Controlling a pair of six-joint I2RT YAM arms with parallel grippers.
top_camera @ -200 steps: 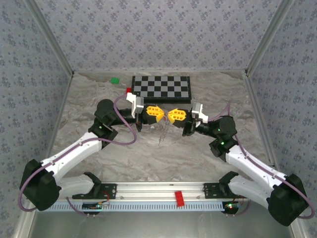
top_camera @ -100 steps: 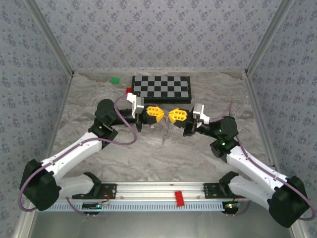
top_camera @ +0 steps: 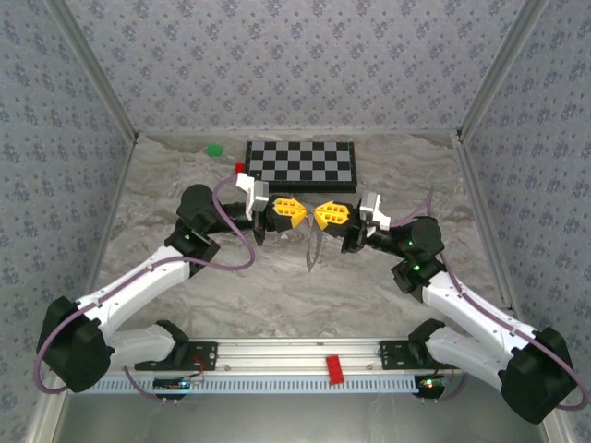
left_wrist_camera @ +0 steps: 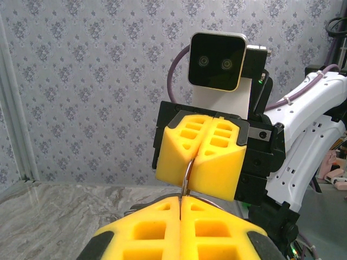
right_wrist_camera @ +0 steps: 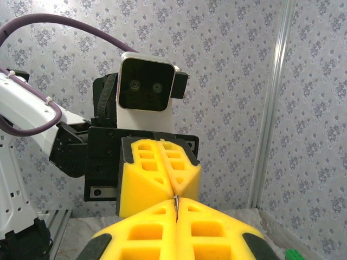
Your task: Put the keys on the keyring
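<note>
Swinging a little to the right since before, the keyring (top_camera: 314,251) is hanging over the table (top_camera: 369,281). The left gripper (top_camera: 293,210) and the right gripper (top_camera: 324,216) are facing each other, very close, each pinching the keyring tight.

Upper keyring (top_camera: 312,251) hidden between fingers (top_camera: 288,210)

A black-and-white chessboard (top_camera: 301,164) lies flat at the far middle of the grey marbled surface (top_camera: 369,286). A small red block (top_camera: 241,168) sits just off its near-left corner, and a green block (top_camera: 214,149) lies farther left, near the back wall. Patterned wallpaper (top_camera: 295,65) covers the walls. A metal rail (top_camera: 277,351) with a red piece (top_camera: 334,368) on it runs along the near edge.
</note>
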